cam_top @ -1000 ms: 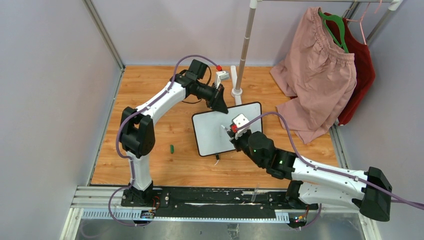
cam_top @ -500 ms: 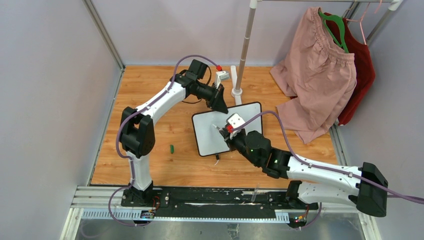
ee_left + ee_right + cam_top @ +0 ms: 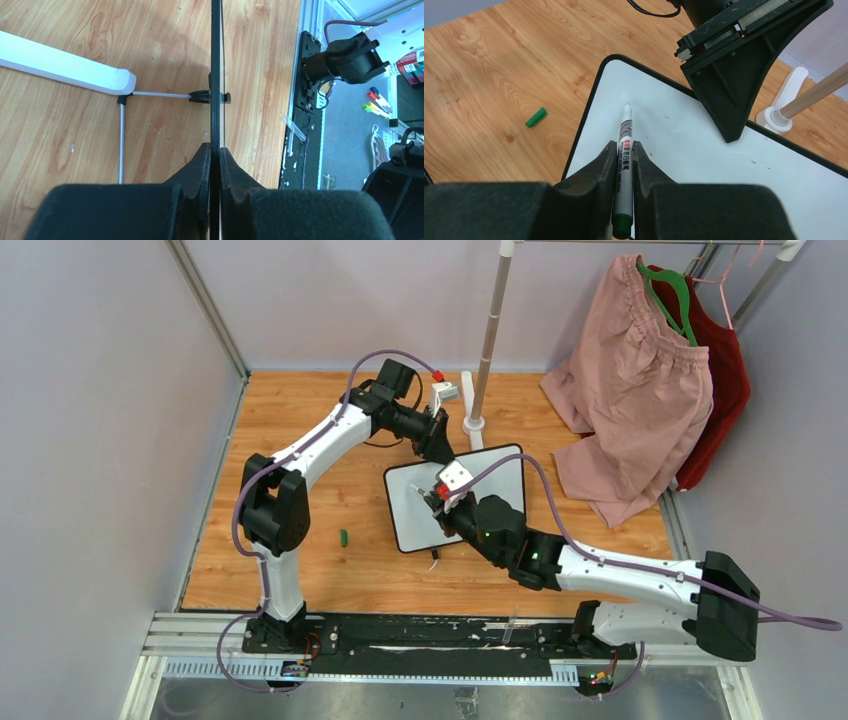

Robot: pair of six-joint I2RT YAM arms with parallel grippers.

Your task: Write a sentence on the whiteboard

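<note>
The right arm has shifted slightly leftward in the overhead view in the last second, carrying its wrist from the right half of the whiteboard over to the left half. The board itself has not budged: it is held tilted above the wooden table, middle of the frame, white face up.

The left gripper hasn't moved either. Its jaws are pinched shut on the board's thin black frame at the top edge, pinning it.

The right gripper is clamped on a marker, nib pointing forward and down. In the right wrist view the nib now sits close to the board's upper-left corner; whether it touches the surface I can't tell.

The green cap lies on the wood to the left, well apart from the board.

No green sentence shows anywhere yet. I'd say the pen has been brought to the starting spot for the first letter.
</note>
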